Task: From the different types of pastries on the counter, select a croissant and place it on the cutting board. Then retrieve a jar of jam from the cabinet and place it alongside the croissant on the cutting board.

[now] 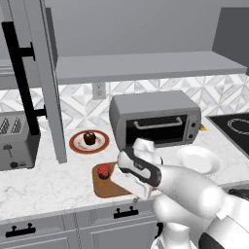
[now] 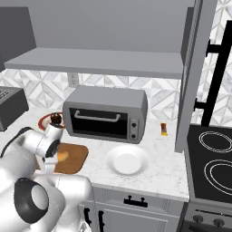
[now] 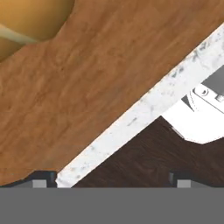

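The brown cutting board lies at the counter's front edge. On its left end stands the jar of jam, red-lidded and upright. The golden croissant lies on the board, partly behind my hand; it also fills the upper left corner of the hand view. My gripper hangs open just above the board near the counter's front lip, to the right of the jar, with nothing between its fingertips. The cupcake sits on a red-rimmed plate behind the board. The cabinet door stands open.
A grey toaster oven stands behind the board and an empty white plate to its right. A toaster is at the left and a black cooktop at the far right. A small wrapped bar lies by the oven.
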Controlling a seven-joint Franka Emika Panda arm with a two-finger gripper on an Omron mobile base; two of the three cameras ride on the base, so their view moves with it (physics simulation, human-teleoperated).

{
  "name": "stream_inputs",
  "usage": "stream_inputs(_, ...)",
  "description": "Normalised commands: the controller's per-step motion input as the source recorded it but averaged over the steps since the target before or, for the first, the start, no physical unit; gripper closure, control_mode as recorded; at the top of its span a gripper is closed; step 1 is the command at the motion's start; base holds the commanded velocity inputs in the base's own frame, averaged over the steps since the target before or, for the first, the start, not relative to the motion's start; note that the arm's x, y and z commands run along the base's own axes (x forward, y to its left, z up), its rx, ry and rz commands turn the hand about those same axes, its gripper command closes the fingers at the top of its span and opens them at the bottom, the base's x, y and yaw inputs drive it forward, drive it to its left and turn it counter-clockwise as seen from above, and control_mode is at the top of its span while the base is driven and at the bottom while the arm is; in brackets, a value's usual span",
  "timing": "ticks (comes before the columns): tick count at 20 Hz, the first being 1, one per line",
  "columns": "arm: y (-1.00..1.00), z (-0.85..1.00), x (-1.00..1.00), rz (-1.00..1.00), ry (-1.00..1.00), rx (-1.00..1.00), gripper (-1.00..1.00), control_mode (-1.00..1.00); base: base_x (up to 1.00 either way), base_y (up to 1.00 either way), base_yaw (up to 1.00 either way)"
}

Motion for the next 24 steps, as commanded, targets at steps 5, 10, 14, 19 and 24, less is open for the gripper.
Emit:
stream_inputs(5, 0.16, -0.76, -1.00, 0.00, 0.00, 0.00, -1.00, -1.00, 0.00, 0.00, 0.00)
stream_inputs(10, 0.14, -0.64, -0.97, 0.00, 0.00, 0.00, -1.00, -1.00, 0.00, 0.00, 0.00)
stream_inputs(14, 0.22, -0.45, -0.59, 0.00, 0.00, 0.00, -1.00, -1.00, 0.00, 0.00, 0.00)
stream_inputs(19, 0.23, -0.36, -0.35, 0.00, 0.02, 0.00, -1.00, -1.00, 0.00, 0.00, 0.00)
stream_inputs(24, 0.24, -0.33, -0.16, 0.00, 0.03, 0.00, -1.00, -1.00, 0.00, 0.00, 0.00)
